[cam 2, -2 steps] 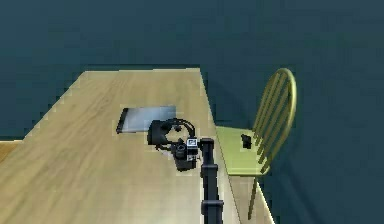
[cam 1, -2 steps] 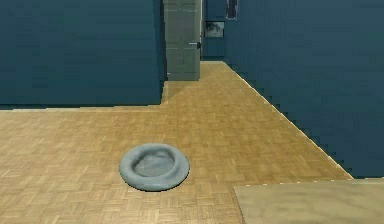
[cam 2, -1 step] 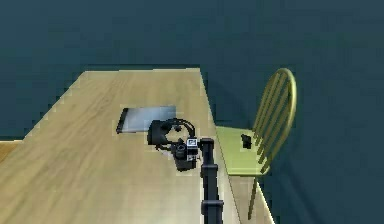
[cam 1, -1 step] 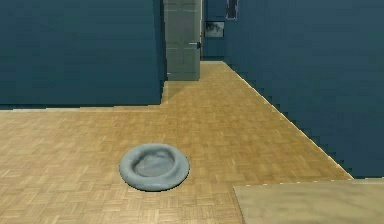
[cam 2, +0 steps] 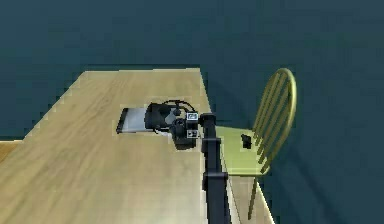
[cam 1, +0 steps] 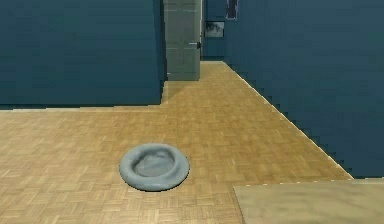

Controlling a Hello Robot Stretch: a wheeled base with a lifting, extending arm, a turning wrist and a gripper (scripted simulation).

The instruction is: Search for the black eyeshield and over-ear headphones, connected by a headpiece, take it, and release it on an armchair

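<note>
A black, rounded object with loops, which may be the headset, lies on the light wooden table in the arm side view. It rests against a flat grey item. The dark arm rises from the bottom edge to the gripper, which sits right at the black object. Whether the gripper touches it or holds anything cannot be told.
A yellow wooden chair stands at the table's right side against a dark blue wall. In the forward view a grey round cushion lies on the parquet floor, a table corner shows at bottom right, and a corridor leads to a pale door.
</note>
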